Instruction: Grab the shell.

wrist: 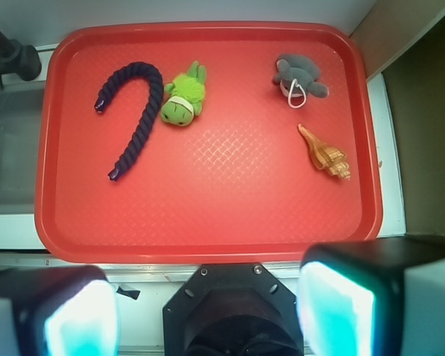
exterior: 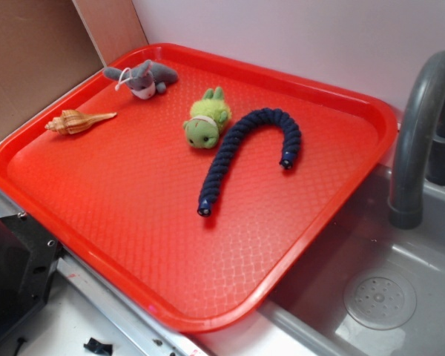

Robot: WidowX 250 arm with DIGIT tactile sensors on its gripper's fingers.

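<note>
One shell (exterior: 76,122) (wrist: 325,153) lies on the red tray (exterior: 133,245) (wrist: 208,222), near one grey plush toy (exterior: 142,78) (wrist: 300,80). One green plush toy (exterior: 206,120) (wrist: 184,99) touches one navy rope (exterior: 246,148) (wrist: 137,111). The claw (wrist: 208,308) is open, holding nothing, above the tray's edge.

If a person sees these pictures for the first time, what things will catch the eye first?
The big red tray fills most of both views. On it, the dark blue rope bent like a cane lies right beside the green plush toy. The grey plush toy and the tan shell lie apart near the far left corner, and a grey faucet stands over the sink at the right.
</note>
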